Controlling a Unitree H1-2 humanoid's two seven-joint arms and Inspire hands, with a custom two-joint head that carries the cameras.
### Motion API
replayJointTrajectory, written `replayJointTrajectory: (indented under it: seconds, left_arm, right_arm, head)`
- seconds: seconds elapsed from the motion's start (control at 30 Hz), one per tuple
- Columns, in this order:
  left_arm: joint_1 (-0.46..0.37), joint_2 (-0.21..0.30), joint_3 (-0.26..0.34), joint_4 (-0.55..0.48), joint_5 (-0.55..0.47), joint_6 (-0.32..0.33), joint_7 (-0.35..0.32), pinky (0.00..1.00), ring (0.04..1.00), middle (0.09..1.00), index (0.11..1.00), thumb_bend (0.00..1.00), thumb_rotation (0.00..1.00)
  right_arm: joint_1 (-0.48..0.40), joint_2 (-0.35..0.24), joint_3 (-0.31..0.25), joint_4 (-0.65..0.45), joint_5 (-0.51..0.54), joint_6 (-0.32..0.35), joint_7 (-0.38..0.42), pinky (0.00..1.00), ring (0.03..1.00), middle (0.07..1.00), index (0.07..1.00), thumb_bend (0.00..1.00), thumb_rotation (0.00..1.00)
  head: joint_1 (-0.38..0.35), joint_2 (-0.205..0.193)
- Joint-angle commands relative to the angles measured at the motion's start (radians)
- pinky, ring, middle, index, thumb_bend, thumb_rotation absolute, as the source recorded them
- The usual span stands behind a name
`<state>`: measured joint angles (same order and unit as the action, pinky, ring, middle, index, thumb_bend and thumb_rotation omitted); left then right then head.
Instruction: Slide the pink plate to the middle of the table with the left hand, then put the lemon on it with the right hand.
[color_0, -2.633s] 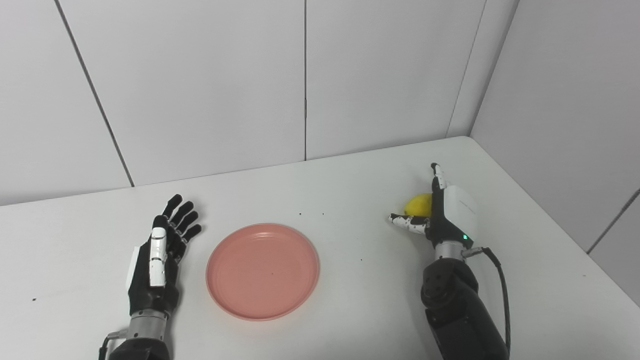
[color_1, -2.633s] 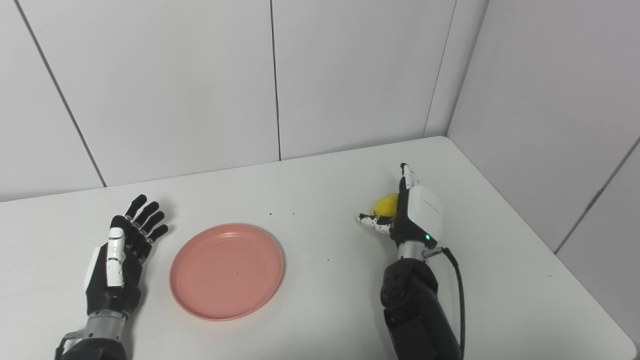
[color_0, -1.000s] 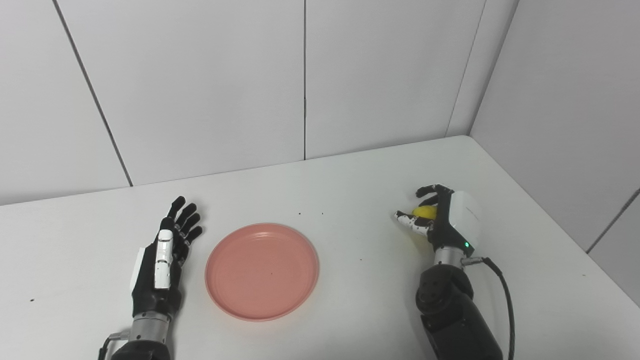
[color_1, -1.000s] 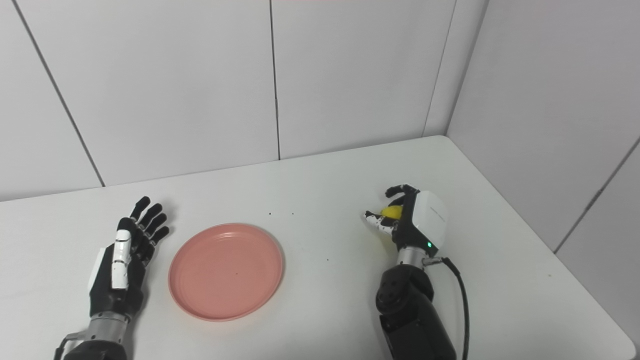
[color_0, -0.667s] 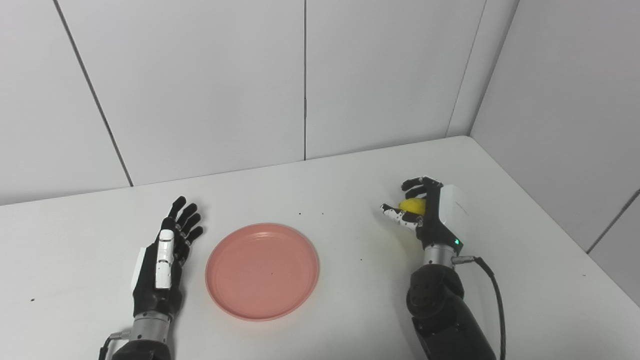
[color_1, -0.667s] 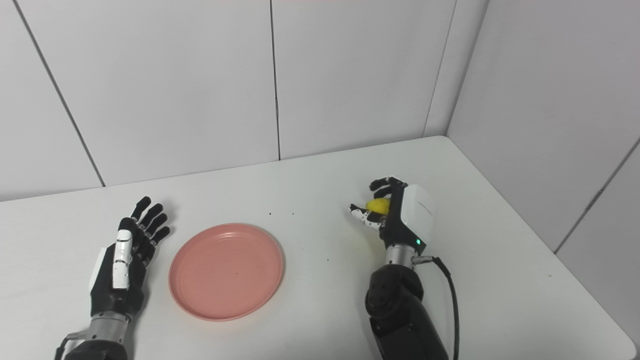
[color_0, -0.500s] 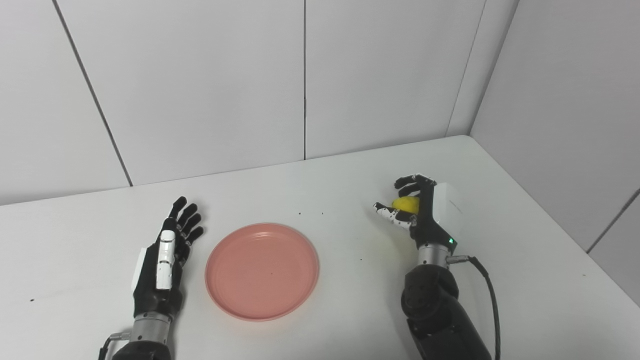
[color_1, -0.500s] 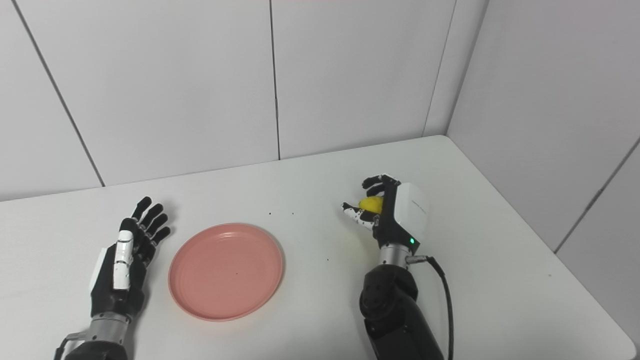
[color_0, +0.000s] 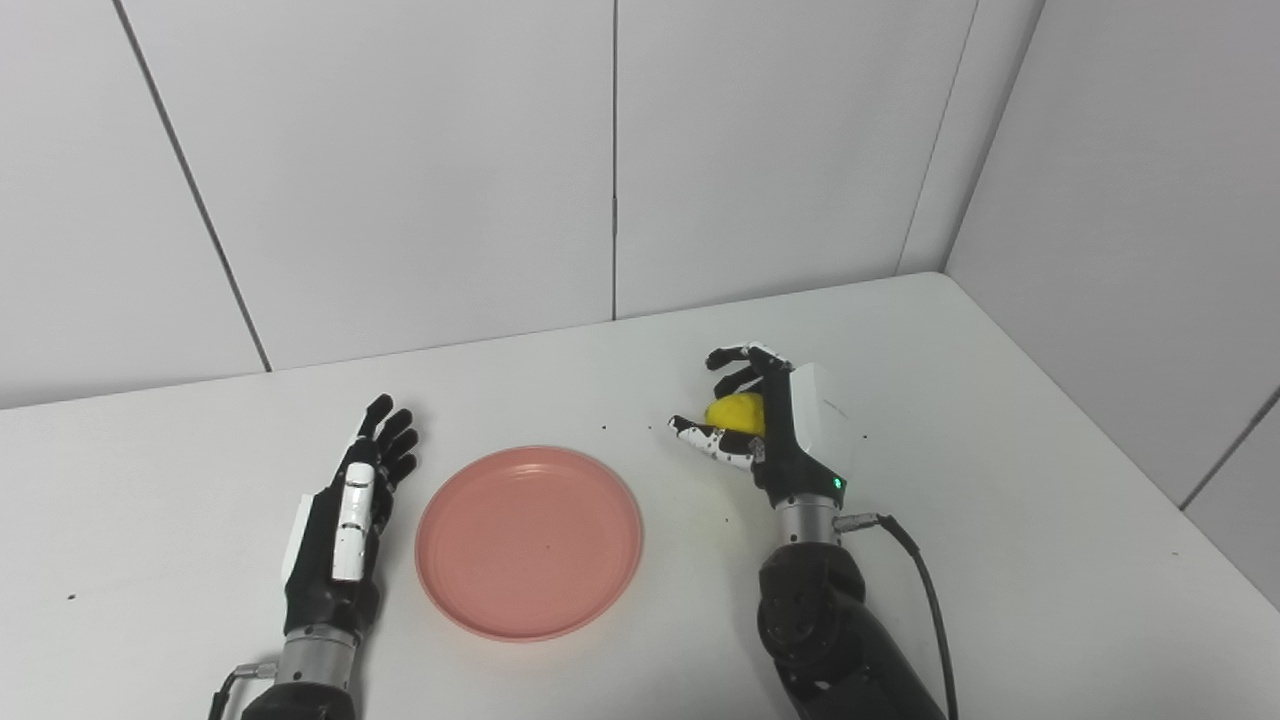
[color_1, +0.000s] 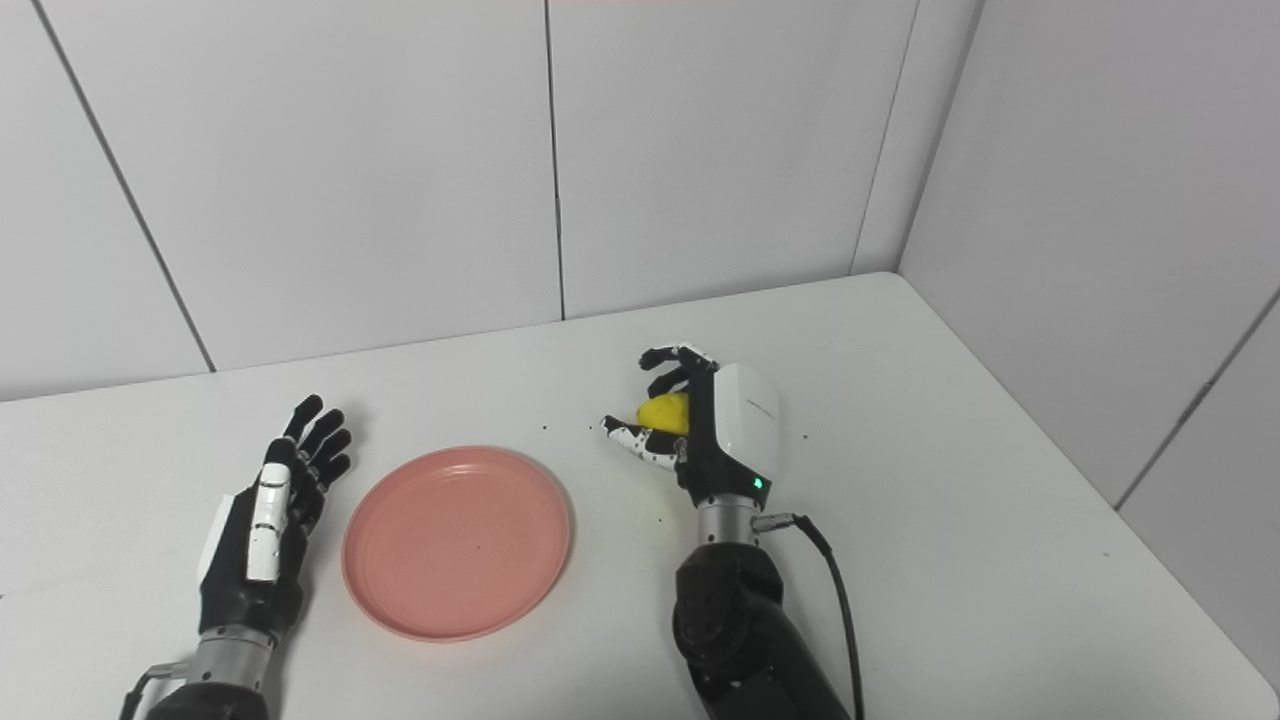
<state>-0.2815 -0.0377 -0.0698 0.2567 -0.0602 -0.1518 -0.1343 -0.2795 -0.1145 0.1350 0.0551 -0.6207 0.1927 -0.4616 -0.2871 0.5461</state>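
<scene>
White desk (color_0: 1000, 560) carries a pink plate (color_0: 529, 541) near its middle. The left robot hand (color_0: 345, 520) lies just beside the plate, fingers spread, holding nothing. The right robot hand (color_0: 770, 425) clasps the lemon (color_0: 735, 413) right of the plate.

plate (color_0: 528, 541) between hands, lemon (color_0: 735, 413) seemingly right

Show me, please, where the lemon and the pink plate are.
lemon (color_0: 735, 412), left eye view, its visible yellow side.
pink plate (color_0: 528, 541), left eye view, its flat middle.
</scene>
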Motion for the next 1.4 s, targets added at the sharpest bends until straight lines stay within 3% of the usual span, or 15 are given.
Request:
replayJointTrajectory:
  seconds: [0.0,0.13,0.27,0.57,0.73,0.87,0.97,1.1,1.23,1.37]
  left_arm:
    - [0.066,-0.032,-0.016,0.032,0.009,-0.016,0.014,0.95,0.94,0.94,0.941,0.62,1.0]
    - [0.07,-0.049,-0.023,0.016,0.026,-0.008,0.028,0.97,0.954,0.952,0.954,0.6,1.0]
    - [0.069,-0.062,-0.026,0.013,0.045,-0.01,0.044,0.99,0.966,0.966,0.967,0.59,1.0]
    - [0.061,-0.097,-0.032,0.025,0.061,0.0,0.08,1.0,0.988,0.976,0.973,0.56,1.0]
    - [0.059,-0.11,-0.034,0.031,0.072,0.001,0.098,1.0,0.986,0.971,0.974,0.54,1.0]
    - [0.054,-0.115,-0.035,0.04,0.076,-0.011,0.096,1.0,0.997,0.978,0.973,0.55,1.0]
    - [0.055,-0.117,-0.037,0.039,0.073,-0.012,0.095,1.0,1.0,0.983,0.976,0.55,1.0]
    - [0.059,-0.114,-0.04,0.033,0.087,-0.011,0.106,1.0,1.0,0.98,0.976,0.55,1.0]
    - [0.063,-0.114,-0.041,0.019,0.093,0.006,0.11,1.0,1.0,0.98,0.977,0.55,1.0]
    - [0.067,-0.113,-0.043,0.01,0.099,0.008,0.115,1.0,0.998,0.978,0.976,0.55,1.0]
  right_arm:
    - [-0.026,-0.01,0.016,-0.026,-0.016,-0.059,0.014,0.34,0.377,0.476,0.551,0.51,0.0]
    - [-0.035,-0.006,0.047,-0.043,-0.033,-0.054,0.048,0.34,0.376,0.476,0.548,0.51,0.0]
    - [-0.044,-0.004,0.079,-0.059,-0.054,-0.063,0.086,0.27,0.352,0.457,0.552,0.51,0.0]
    - [-0.044,0.001,0.129,-0.111,-0.065,-0.073,0.167,0.33,0.369,0.476,0.548,0.51,0.0]
    - [-0.046,0.003,0.148,-0.112,-0.078,-0.077,0.189,0.3,0.36,0.456,0.548,0.51,0.0]
    - [-0.043,0.002,0.158,-0.114,-0.08,-0.089,0.201,0.28,0.405,0.498,0.491,0.52,0.0]
    - [-0.045,0.008,0.167,-0.102,-0.073,-0.105,0.206,0.31,0.374,0.458,0.544,0.51,0.0]
    - [-0.056,0.014,0.187,-0.064,-0.075,-0.132,0.214,0.28,0.404,0.497,0.493,0.52,0.0]
    - [-0.065,0.021,0.201,-0.039,-0.081,-0.138,0.216,0.35,0.394,0.462,0.544,0.51,0.0]
    - [-0.077,0.03,0.217,0.01,-0.079,-0.172,0.201,0.34,0.391,0.46,0.548,0.51,0.0]
  head:
    - [0.005,0.002]
    - [0.051,0.002]
    - [0.104,0.005]
    - [0.229,0.004]
    - [0.258,0.002]
    - [0.272,0.001]
    - [0.273,0.001]
    - [0.264,0.002]
    - [0.261,0.002]
    - [0.249,0.004]
